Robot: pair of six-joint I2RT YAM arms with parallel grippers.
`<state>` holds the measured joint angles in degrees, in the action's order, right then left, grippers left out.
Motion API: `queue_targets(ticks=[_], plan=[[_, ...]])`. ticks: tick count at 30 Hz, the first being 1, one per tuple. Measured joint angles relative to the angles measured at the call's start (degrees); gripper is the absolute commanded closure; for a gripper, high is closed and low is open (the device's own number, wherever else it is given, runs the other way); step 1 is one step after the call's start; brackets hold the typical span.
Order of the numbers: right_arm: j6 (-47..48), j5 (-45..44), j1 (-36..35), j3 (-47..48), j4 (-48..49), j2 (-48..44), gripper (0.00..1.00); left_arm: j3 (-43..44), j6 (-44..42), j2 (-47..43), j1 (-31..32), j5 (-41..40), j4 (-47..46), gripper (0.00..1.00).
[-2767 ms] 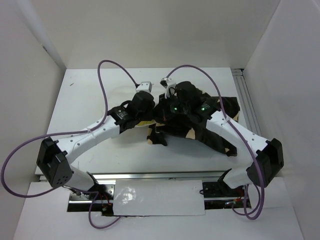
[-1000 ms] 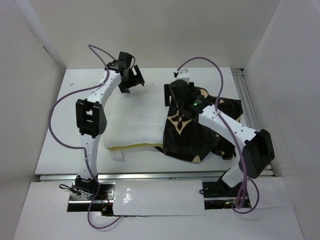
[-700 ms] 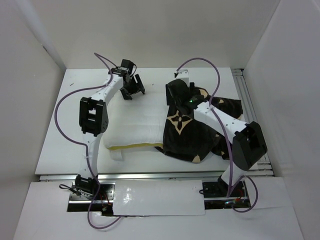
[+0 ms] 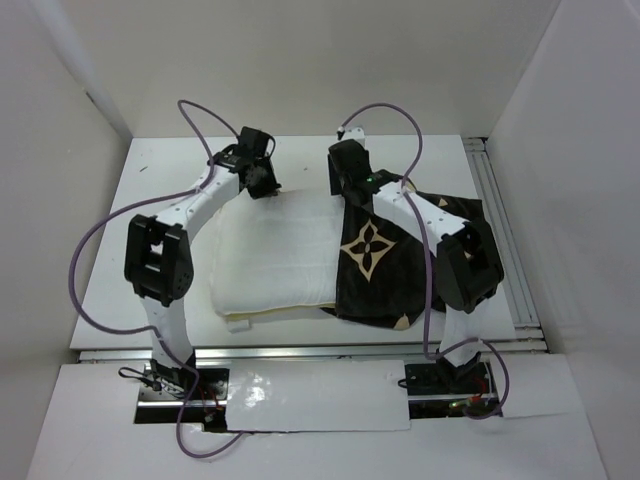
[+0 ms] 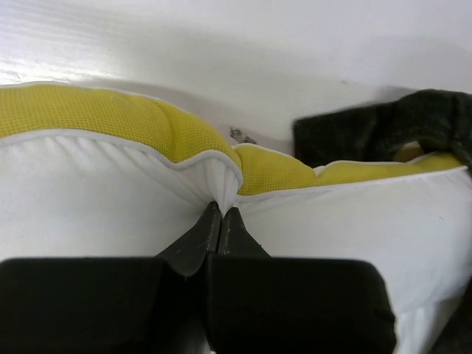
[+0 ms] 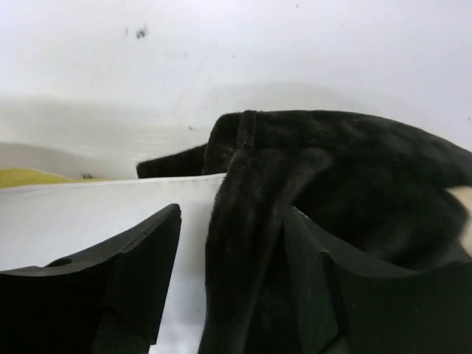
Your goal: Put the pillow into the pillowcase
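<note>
Pinching the pillow (image 5: 96,192) by its yellow trim, left gripper (image 5: 221,212) clamped, right gripper (image 6: 232,214) splayed astride the pillowcase (image 6: 354,169) hem (fabric between, not squeezed)

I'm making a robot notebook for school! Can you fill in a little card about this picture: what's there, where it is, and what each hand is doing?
Soft thing: white pillow with a yellow edge, lying flat on the table
Cover: dark pillowcase with a tan flower, over the pillow's right end
Left side: left hand shut, pinching the pillow's far edge
Right side: right hand open, pillowcase hem between its fingers
Finished: no, the pillow's left part is outside the pillowcase
</note>
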<state>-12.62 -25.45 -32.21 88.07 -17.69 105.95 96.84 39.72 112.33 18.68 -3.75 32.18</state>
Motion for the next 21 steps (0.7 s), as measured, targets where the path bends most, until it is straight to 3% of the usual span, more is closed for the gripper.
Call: queue_targets(ticks=[3,8,17,21], plan=[[-0.1,0.8,0.2,0.1,-1.2,1.4,0.55,-0.7,-0.7,-4.0,1.3,-1.4,-0.5,1.0],[0.2,1.7,0.5,0.1,-1.4,0.9,1.0,-0.9,-0.8,-7.2,2.6,-2.7,-1.0,1.0],[0.5,2.4,-1.0,0.1,-2.0,-1.7,1.0,-3.0,-1.0,-9.4,4.3,-5.6,-1.2,1.0],[2.7,10.0,-2.9,1.2,-2.5,-3.1,1.0,-4.8,-1.0,-13.3,5.7,-7.3,-1.4,1.0]])
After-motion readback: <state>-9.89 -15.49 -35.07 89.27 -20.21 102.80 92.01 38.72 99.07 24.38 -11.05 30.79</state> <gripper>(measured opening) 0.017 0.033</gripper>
